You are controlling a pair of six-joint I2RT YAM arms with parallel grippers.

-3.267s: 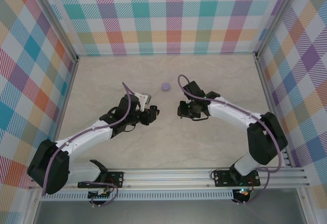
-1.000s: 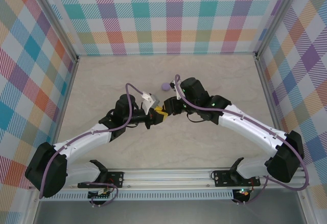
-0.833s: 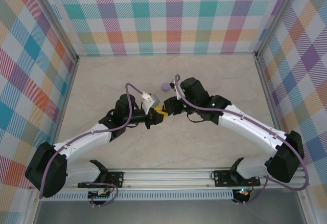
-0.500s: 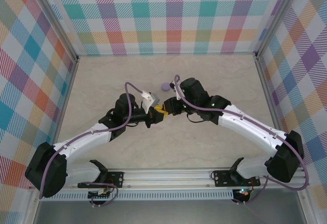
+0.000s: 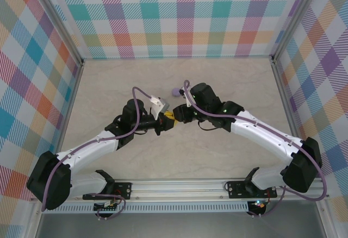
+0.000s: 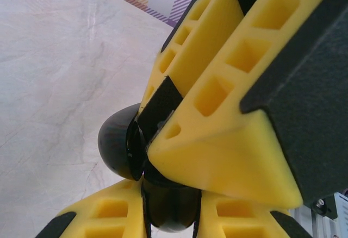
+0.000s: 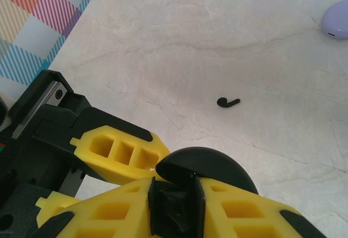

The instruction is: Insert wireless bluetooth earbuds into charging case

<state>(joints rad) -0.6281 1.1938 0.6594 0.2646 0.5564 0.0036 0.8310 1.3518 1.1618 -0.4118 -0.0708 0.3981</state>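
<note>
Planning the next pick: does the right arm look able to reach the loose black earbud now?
Probably not yet: the right tool is still at the black case, held by the left tool. The black earbud lies uncovered just beyond.

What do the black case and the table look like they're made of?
Black case: probably hard plastic with a smooth, slightly glossy finish, going by the soft highlights on its curved shell. Table: pale marble look with grey veins and a matte finish. It could be stone or printed laminate; I cannot tell which.
</note>
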